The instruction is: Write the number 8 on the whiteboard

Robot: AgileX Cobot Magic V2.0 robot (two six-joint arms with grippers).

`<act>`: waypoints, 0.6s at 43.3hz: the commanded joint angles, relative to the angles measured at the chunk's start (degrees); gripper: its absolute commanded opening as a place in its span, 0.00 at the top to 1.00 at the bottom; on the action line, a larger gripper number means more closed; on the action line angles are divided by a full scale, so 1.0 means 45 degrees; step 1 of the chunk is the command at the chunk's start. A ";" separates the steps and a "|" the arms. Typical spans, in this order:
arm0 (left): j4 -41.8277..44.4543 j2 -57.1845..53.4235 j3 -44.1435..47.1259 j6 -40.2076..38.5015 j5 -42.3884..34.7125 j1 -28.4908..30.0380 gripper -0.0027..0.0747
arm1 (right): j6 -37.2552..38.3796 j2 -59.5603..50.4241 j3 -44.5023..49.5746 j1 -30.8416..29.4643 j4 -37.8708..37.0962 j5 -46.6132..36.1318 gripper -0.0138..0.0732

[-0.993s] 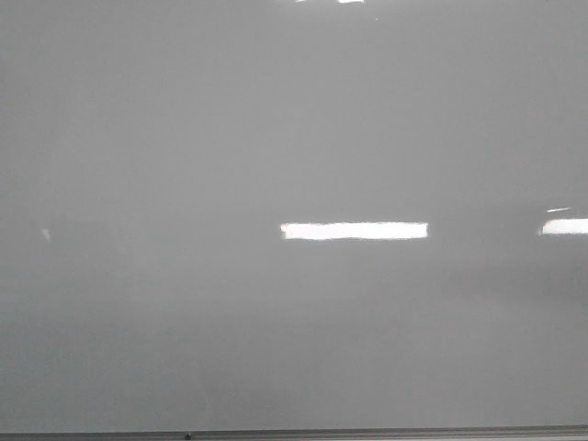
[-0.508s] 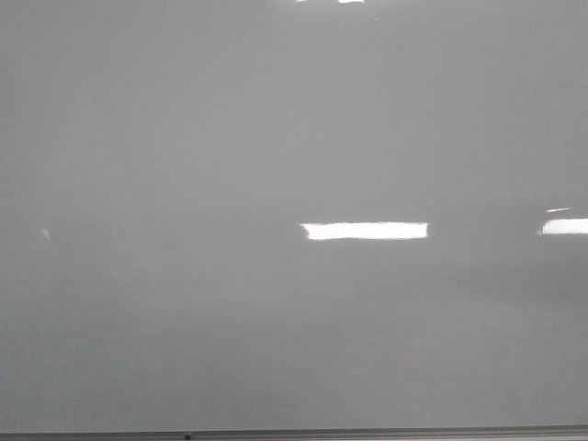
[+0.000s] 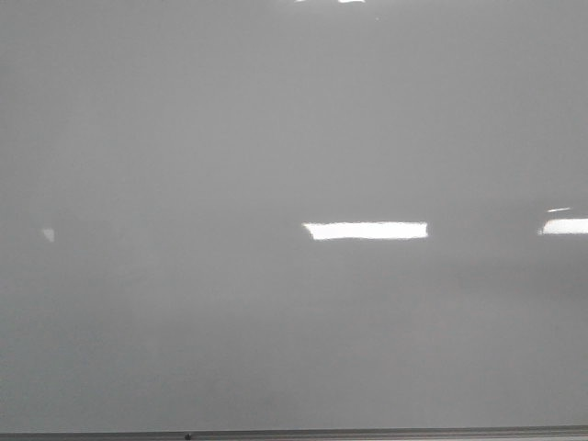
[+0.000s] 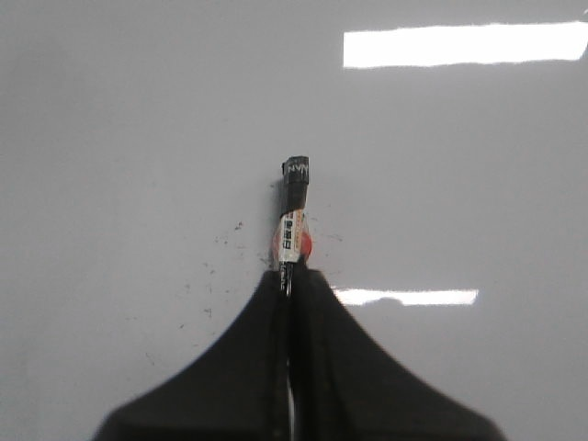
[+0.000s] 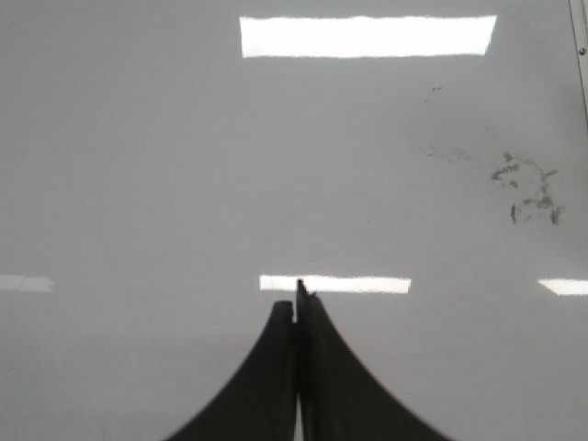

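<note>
The whiteboard point(image 3: 276, 138) fills the front view as a glossy pale grey surface, with a thin grey edge strip point(image 3: 367, 433) running along its near edge. No drawn figure shows on it in any view. Bright rectangular light reflections point(image 3: 366, 231) lie on the gloss, 1 near the middle of the board and another at its right edge.

In the left wrist view, the left end effector point(image 4: 291, 276) has its 2 dark fingers pressed together, in front of a marker point(image 4: 292, 216). The marker has a black end and a white label with red and black print on its barrel, and it is stuck on the board beyond the fingertips. Whether its tip touches the surface cannot be told. Small dark specks point(image 4: 220, 266) are scattered on the whiteboard around the marker.

In the right wrist view, the right end effector point(image 5: 296, 303) has its fingers closed together with nothing between them, over bare board. A patch of grey smudges point(image 5: 528, 193) marks the whiteboard well apart from it, near a grey edge strip at the side of that view.
</note>
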 commanded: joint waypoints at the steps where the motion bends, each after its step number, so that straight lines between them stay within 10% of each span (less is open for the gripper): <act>1: -0.0085 -0.0157 -0.0851 -0.0004 -0.1211 -0.0100 0.99 | 0.0018 -0.0203 -0.1139 0.0016 0.0065 -0.0053 0.96; 26: -0.0085 0.3675 -0.8004 -0.0004 0.4843 -0.0100 0.99 | 0.0018 0.4393 -0.8361 0.0016 0.0074 0.6648 0.96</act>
